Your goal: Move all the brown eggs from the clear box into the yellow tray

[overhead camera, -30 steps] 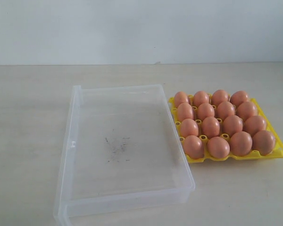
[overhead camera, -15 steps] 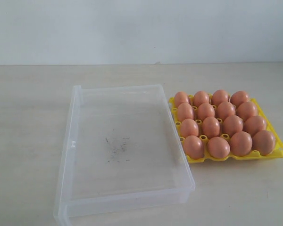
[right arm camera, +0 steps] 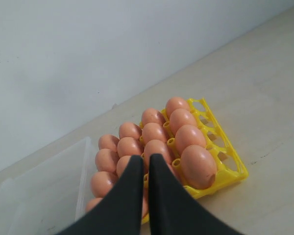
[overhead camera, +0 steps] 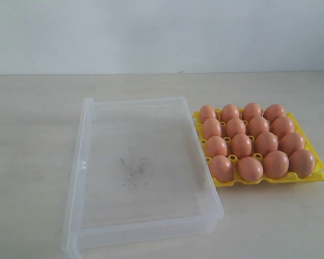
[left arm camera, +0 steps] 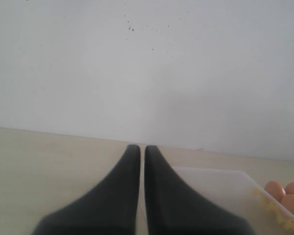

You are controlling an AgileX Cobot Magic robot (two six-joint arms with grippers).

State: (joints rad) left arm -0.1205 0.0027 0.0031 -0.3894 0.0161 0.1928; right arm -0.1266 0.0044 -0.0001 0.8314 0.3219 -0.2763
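Evidently nothing has been moved over the last second: the brown eggs [overhead camera: 254, 141] are seen seated in the yellow tray [overhead camera: 319, 174], all sixteen cups filled, and the clear box [overhead camera: 146, 151] just beside it is left bare, so the task is judged complete. Each egg is stood on end, its long axis near vertical. The left gripper [left arm camera: 142, 152] and right gripper [right arm camera: 146, 161] are both pressed together, nothing held

This looks like a plain robot lab. A pale wood-grain desk [overhead camera: 38, 135] meets a blank white wall [overhead camera: 162, 32], and the black left claw [left arm camera: 141, 148] and right claw [right arm camera: 146, 157] hang over the desk.
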